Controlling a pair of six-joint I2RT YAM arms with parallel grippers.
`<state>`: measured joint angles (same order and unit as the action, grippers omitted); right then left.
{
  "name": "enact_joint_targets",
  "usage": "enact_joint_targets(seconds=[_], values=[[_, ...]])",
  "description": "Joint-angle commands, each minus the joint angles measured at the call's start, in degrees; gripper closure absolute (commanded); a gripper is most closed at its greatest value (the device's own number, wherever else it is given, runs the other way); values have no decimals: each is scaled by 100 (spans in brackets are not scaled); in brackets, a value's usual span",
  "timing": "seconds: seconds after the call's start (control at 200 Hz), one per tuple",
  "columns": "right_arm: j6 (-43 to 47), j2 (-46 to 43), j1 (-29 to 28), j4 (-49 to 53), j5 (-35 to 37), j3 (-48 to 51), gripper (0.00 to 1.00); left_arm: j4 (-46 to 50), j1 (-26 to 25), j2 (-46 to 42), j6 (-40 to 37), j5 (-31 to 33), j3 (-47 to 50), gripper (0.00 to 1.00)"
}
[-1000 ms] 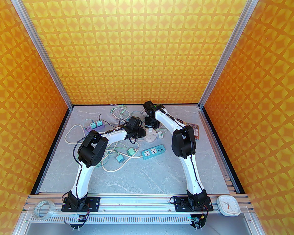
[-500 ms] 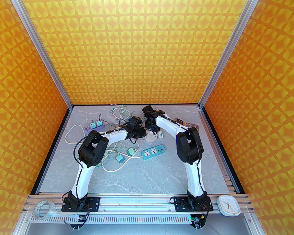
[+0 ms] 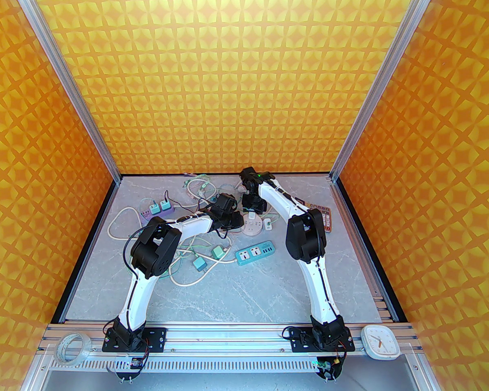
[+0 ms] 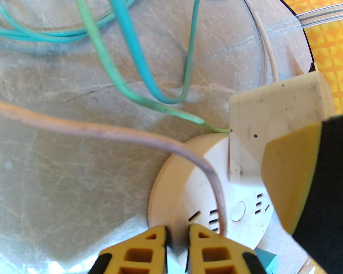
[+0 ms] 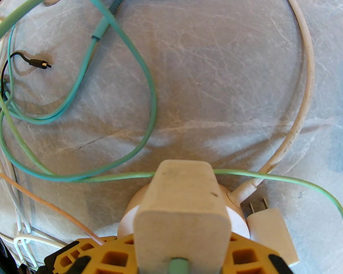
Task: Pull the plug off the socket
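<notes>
Two robot arms are converging on the round white socket (image 3: 252,228) lying among loose cables near the middle of the grey marble table (image 3: 248,295). The left arm (image 3: 155,251) is folding at its elbow and stretching its forearm low to the right. Its left end effector (image 4: 177,230) is pinching the socket's near rim between almost-closed yellow fingers (image 4: 157,233). The right arm (image 3: 305,238) is leaning inward, its forearm reaching away from its base and its wrist bending down over the socket. The right end effector (image 5: 183,248) is clamping the cream square plug (image 5: 183,207) from both sides. The plug is standing against the socket's top face, its prongs hidden. A pale green cable (image 5: 274,177) is running just behind the plug, and a pinkish cable (image 4: 103,130) is draping across the socket.
</notes>
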<state>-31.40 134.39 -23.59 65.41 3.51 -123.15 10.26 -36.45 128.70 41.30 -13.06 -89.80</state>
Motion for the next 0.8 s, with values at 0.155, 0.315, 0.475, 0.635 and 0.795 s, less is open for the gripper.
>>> enact_joint_targets(seconds=[0.155, 0.315, 0.475, 0.635, 0.795], values=[[-607, -1537, -1015, -1519, -918, 1533, 90, 1260, -460, 1140, -192, -91, 380, 87], [-730, -1575, -1044, -1852, -1061, 1868, 90, 1268, -468, 1137, -210, -89, 389, 87], [-539, -910, -642, -1392, -1483, 907, 90, 1281, -469, 1091, -238, -84, 441, 87], [-279, -130, -257, -676, -1756, -356, 90, 1279, -476, 1089, -239, -91, 466, 87], [-161, 236, -152, -228, -1766, -1056, 91, 1272, -477, 1100, -242, -90, 460, 87]])
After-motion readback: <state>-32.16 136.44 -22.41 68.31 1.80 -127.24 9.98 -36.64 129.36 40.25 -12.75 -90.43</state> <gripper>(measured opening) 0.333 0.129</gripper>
